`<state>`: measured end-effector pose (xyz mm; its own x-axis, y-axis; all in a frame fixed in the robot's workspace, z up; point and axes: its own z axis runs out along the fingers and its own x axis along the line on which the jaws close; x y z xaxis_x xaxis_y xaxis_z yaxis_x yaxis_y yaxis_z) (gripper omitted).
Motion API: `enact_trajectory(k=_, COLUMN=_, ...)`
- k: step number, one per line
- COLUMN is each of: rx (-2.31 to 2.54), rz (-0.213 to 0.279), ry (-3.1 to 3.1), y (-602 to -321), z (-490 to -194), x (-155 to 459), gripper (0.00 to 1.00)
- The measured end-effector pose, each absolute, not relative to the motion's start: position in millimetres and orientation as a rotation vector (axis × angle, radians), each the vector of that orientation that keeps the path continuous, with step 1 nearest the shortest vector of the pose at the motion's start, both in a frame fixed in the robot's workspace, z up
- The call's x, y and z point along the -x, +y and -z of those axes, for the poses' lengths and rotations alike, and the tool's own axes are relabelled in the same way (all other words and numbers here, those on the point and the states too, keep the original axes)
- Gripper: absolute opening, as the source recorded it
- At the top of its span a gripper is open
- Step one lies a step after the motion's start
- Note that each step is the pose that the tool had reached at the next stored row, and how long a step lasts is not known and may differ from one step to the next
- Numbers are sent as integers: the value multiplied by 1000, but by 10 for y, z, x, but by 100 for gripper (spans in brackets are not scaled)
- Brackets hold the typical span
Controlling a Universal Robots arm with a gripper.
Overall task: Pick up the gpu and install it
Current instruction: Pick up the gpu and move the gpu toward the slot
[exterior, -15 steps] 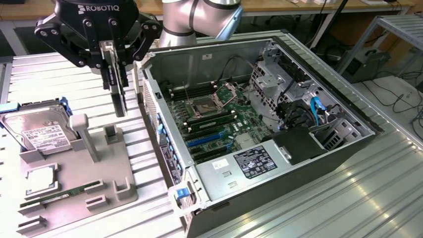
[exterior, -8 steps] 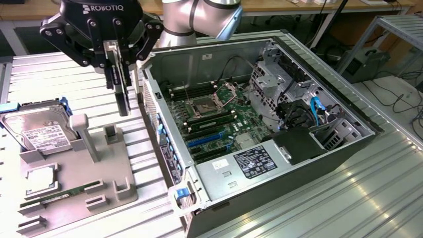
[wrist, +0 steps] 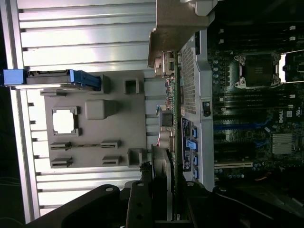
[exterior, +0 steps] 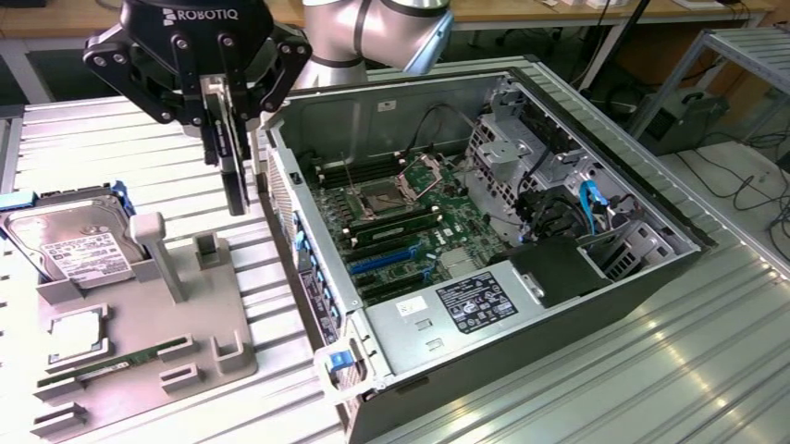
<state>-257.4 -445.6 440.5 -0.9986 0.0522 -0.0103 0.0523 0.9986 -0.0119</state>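
While the arm hangs over the strip of table between the parts fixture and the open tower, the gripper (exterior: 218, 111) has its jaws drawn in narrow and clamped on the gpu (exterior: 231, 171).

Obs. 1: The card is off every surface. It hangs on edge, long side running level away from the fingers, and it looks thin and black in the exterior view.

Obs. 2: Its lower edge sits just beside the outer wall of the computer case (exterior: 358, 120), on the exterior view's left of that wall. I cannot tell whether it touches the wall.

Obs. 3: In the wrist view the card is seen edge-on, with its metal bracket (wrist: 175, 28) at the end away from the gripper. The green board edge lines up along the case's rear panel.

Obs. 4: The case lies on its side with the panel off. The motherboard (exterior: 413, 227) is exposed, and its blue expansion slots (exterior: 380, 259) lie toward the near end of the board.

Obs. 5: The grey fixture (exterior: 142, 319) on the slatted table (exterior: 593, 370) carries a hard drive (exterior: 74, 242) in a blue carrier, a processor chip (exterior: 74, 331) and a green memory stick (exterior: 117, 363). All three are well apart from the gripper.
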Motion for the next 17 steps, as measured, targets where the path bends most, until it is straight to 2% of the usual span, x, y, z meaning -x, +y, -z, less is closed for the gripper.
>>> enact_trajectory(k=17, rx=-71, rz=19, ry=3131, y=-4456, z=-4406, x=2446, gripper=28)
